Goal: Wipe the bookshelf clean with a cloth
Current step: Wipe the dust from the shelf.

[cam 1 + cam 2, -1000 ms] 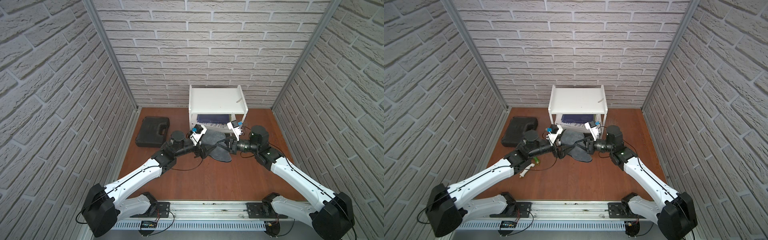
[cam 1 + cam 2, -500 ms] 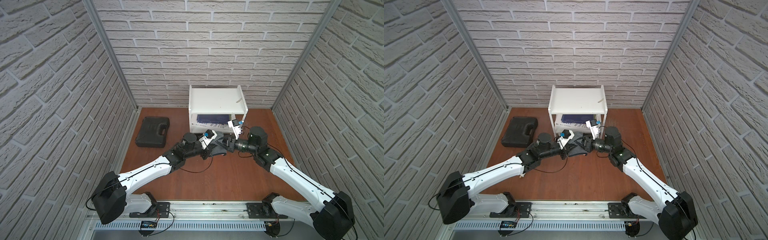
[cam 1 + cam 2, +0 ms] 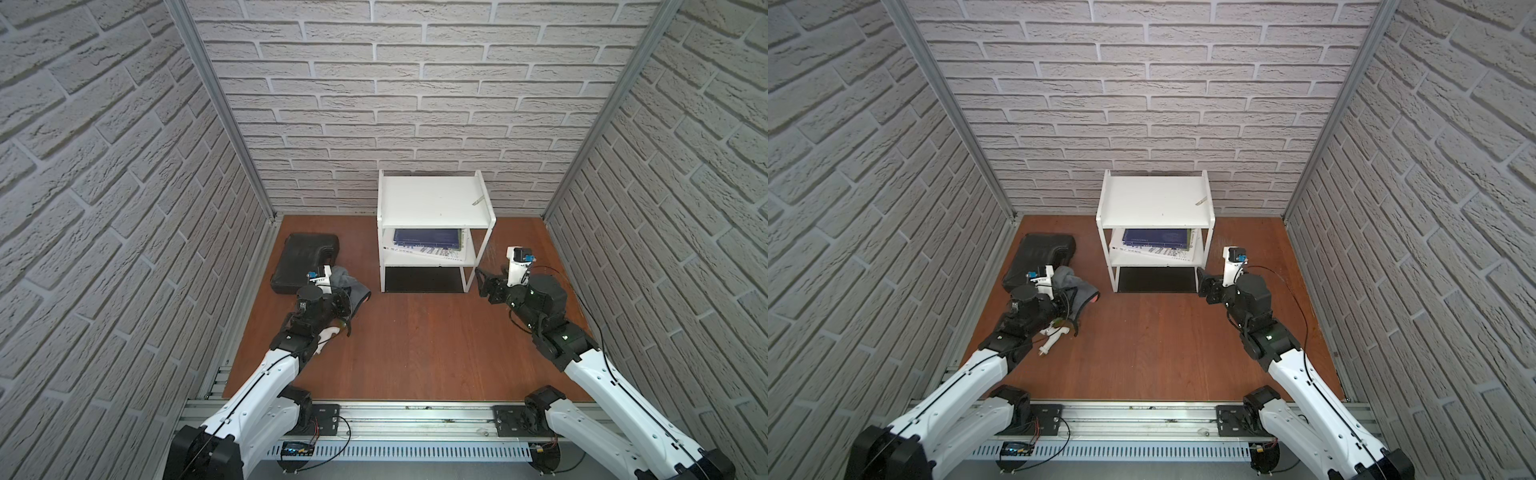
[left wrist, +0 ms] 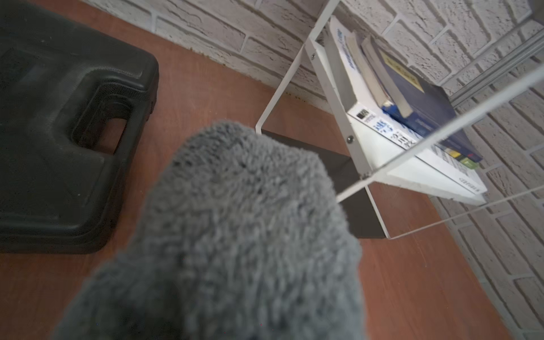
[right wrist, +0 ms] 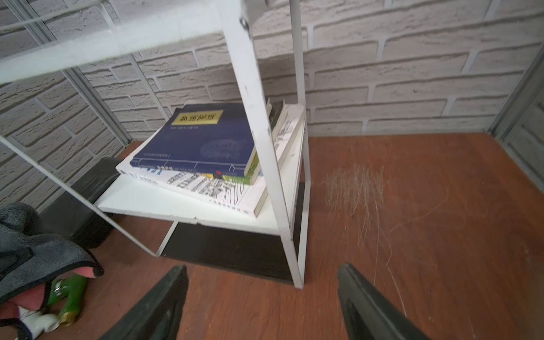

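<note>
My left pincer (image 3: 347, 297) is pinched tight on the cloth (image 3: 348, 281). It bunches up grey around the jaws with its pink-red patch showing underneath, just beside the black case (image 3: 303, 257) and off to the left of the bookshelf (image 3: 432, 199), not touching it. My right pincer (image 5: 262, 269) stands spread and empty, pointing at the bookshelf's front right leg, and the lower board carries a stack of books (image 5: 200, 141).

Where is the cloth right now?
In both top views the cloth hangs from the left gripper, beside the black case, left of the bookshelf.
</note>
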Robot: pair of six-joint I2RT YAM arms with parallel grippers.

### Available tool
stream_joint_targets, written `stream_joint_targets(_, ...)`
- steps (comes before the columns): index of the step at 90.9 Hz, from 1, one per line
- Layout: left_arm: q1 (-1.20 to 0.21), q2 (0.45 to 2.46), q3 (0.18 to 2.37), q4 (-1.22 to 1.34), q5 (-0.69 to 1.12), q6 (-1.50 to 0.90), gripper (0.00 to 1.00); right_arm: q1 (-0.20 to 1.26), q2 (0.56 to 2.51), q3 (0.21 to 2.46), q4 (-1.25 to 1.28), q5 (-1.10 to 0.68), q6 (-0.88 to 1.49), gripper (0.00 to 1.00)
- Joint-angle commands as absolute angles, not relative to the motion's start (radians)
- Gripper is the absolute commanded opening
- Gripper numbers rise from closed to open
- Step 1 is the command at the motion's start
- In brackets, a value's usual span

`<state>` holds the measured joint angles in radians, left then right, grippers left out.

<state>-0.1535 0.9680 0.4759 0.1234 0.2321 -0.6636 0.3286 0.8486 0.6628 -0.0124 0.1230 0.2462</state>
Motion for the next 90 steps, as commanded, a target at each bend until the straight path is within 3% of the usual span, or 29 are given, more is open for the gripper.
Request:
stream_joint_targets(1, -0.125, 1.154, 0.724, 0.206, 0.518, -0.69, 0.0, 0.32, 0.959, 0.709, 0.174, 0.216, 0.147, 0.83)
stream_joint_targets(12, -0.132, 1.35, 0.823, 0.236, 0.513, -0.735, 0.0, 0.316, 1.041, 0.775, 0.206, 0.17, 0.143, 0.81)
stream_joint_targets(43, -0.145, 1.661, 0.693, 0.544, 0.545, -0.845, 0.0, 0.312, 1.093, 0.757, 0.256, 0.131, 0.151, 0.81)
stream_joint_targets(58, -0.088, 1.781, 0.95, 0.44, 0.635, -0.757, 0.0, 0.311, 1.106, 0.771, 0.261, 0.134, 0.144, 0.81)
stream_joint_targets(74, -0.08, 2.078, 1.297, 0.33, 0.739, -0.752, 0.0, 0.309, 1.132, 0.783, 0.292, 0.132, 0.147, 0.8)
stream_joint_targets(90, -0.093, 2.208, 1.346, 0.37, 0.786, -0.852, 0.0, 0.305, 1.136, 0.792, 0.285, 0.121, 0.146, 0.81)
